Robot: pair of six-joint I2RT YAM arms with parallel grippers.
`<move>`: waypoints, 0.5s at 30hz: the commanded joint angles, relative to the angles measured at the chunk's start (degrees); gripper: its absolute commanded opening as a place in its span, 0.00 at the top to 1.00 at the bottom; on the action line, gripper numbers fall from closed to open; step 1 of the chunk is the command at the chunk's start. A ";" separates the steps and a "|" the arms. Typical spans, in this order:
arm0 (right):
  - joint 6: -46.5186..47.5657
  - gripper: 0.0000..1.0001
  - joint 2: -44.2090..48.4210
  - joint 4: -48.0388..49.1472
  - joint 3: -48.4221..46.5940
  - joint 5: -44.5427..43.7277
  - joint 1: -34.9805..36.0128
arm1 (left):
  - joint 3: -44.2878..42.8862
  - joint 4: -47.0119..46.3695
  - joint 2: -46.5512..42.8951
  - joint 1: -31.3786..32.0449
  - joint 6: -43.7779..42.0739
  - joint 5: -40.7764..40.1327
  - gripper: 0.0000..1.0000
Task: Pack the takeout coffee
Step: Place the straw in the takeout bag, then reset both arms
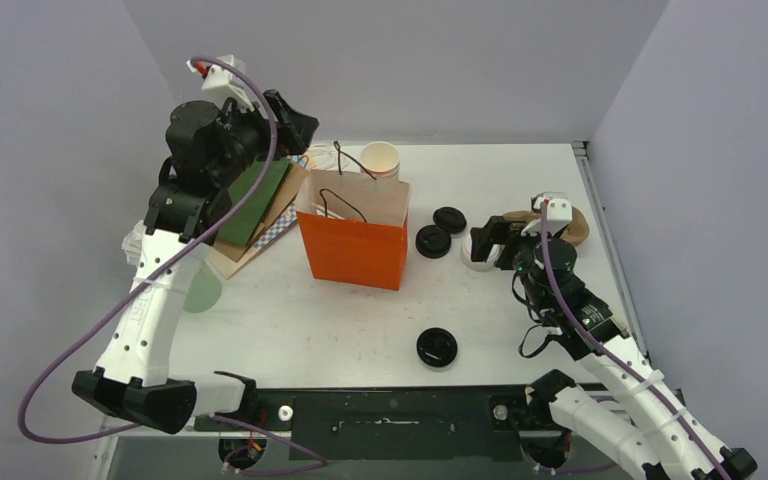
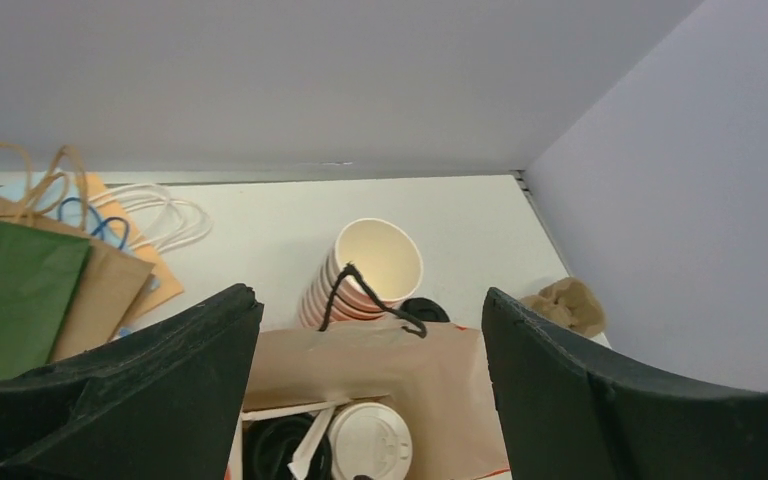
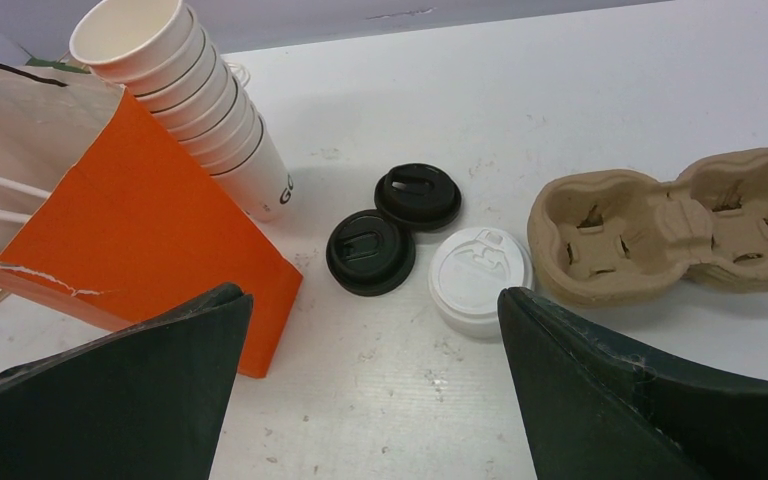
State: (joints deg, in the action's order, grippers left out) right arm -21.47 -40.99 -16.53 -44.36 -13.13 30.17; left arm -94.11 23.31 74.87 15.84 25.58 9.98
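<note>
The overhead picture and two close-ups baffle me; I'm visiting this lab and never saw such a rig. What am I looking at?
Two robot arms are bolted at the near edge of a table. The wide picture looks down from above and behind them; each close-up comes from a wrist camera, so the dark shapes below are that arm's fingers. The left claw hangs open over an orange bag, where a white-lidded cup sits. The right claw is open near two black lids, a white lid and a cardboard carrier. A stack of lidless cups sits beyond the bag. Neither claw holds anything.
</note>
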 commanded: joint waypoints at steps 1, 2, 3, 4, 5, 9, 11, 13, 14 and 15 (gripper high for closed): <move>1.54 0.00 -0.91 1.79 -1.78 -1.37 0.42 | 2.37 2.20 -5.36 -0.22 -3.94 -10.22 0.21; 1.91 0.00 -1.04 2.04 -1.71 -1.38 0.41 | 4.68 2.00 -6.64 -0.46 -4.30 -12.34 0.22; 2.30 0.00 -1.01 2.32 -1.55 -1.37 0.42 | 7.13 1.60 -7.84 -0.83 -4.74 -14.17 0.22; 2.89 0.00 -1.01 2.56 -1.52 -1.18 0.40 | 10.10 1.04 -9.06 -1.15 -4.91 -15.85 0.22; 3.79 0.00 -1.04 2.99 -1.52 -0.34 0.49 | 13.13 0.24 -10.94 -1.37 -4.88 -17.63 0.22; 6.16 0.00 -1.95 3.82 -1.13 4.04 0.50 | 27.35 -4.92 -17.00 -1.75 -2.29 -22.87 0.23; 6.93 0.00 -2.33 3.79 -0.65 2.91 0.48 | 33.37 -7.42 -19.99 -1.77 -0.05 -26.04 0.23; 7.55 0.00 -2.29 4.14 0.07 1.43 0.50 | 38.89 -10.53 -22.48 -1.82 2.16 -27.58 0.23; 7.43 0.00 -2.25 4.22 0.53 0.12 0.48 | 41.14 -11.69 -23.38 -1.78 2.92 -27.82 0.23; 7.41 0.00 -2.16 4.38 0.97 -1.01 0.41 | 43.19 -12.77 -24.16 -1.76 3.39 -28.24 0.23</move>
State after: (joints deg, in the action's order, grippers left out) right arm -15.75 -43.27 -15.38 -44.25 -11.09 30.17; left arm -56.97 19.18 54.54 14.39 25.17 -12.78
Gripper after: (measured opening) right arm 0.999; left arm 0.774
